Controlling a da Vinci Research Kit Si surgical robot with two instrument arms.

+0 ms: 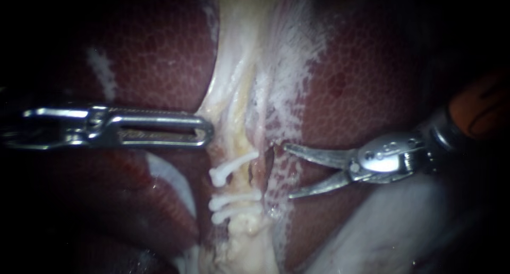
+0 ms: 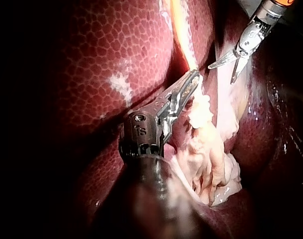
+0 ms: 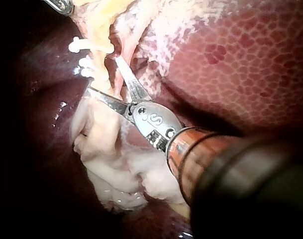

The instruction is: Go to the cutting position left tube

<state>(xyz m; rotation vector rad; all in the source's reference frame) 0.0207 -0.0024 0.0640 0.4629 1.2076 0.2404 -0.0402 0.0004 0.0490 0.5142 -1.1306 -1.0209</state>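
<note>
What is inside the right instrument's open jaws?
Right instrument: only white-flecked tissue on the liver shows between its jaws, ungripped; the clipped tube lies beyond the tips. Under the blades is covered.

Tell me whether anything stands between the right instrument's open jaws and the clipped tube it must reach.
An unclipped pink strand does. The right instrument has its jaws open toward the clipped tube, close beside it, facing the bare stretch between the upper clip and the two lower clips. No other instrument crosses that gap.
</note>
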